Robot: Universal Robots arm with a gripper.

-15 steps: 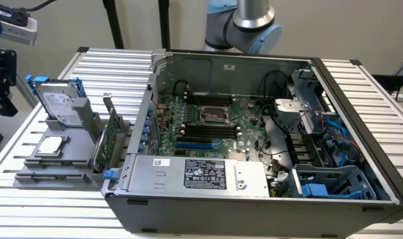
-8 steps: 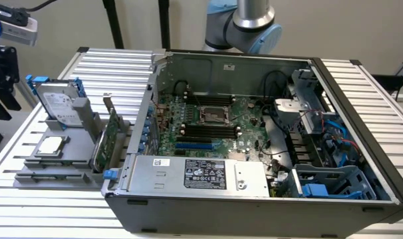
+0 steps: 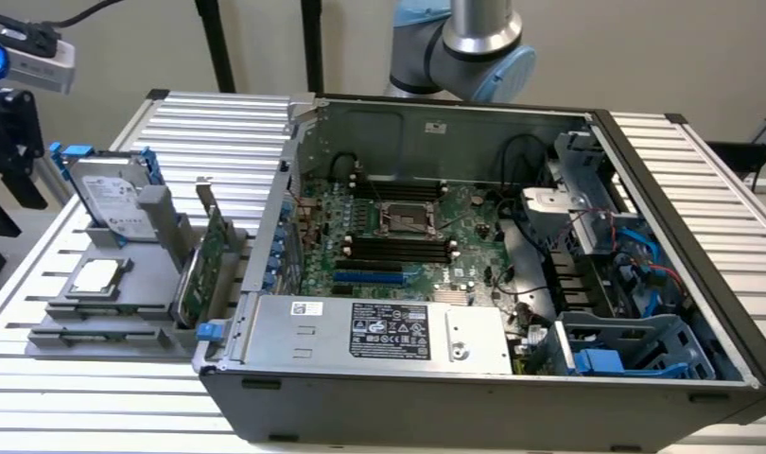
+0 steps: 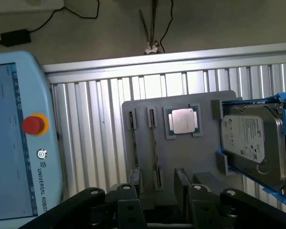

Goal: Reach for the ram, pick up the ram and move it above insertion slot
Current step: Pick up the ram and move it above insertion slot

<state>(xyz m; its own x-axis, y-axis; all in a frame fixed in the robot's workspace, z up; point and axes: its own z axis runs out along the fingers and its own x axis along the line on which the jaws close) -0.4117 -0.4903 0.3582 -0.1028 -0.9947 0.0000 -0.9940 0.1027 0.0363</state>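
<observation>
I'm on the reach: my gripper [image 3: 8,161] hangs at the exterior view's left, over the edge of the table [image 3: 206,113], with the jaws part open and nothing between them. The ram [image 4: 154,143] stands on edge in the grey holder [image 4: 190,162], at its near end, just beside the CPU [image 4: 183,120] and well apart from the case [image 3: 484,397]. I judge the pick calls for squaring up to that thin stick, one pad either side, clear of the CPU
</observation>
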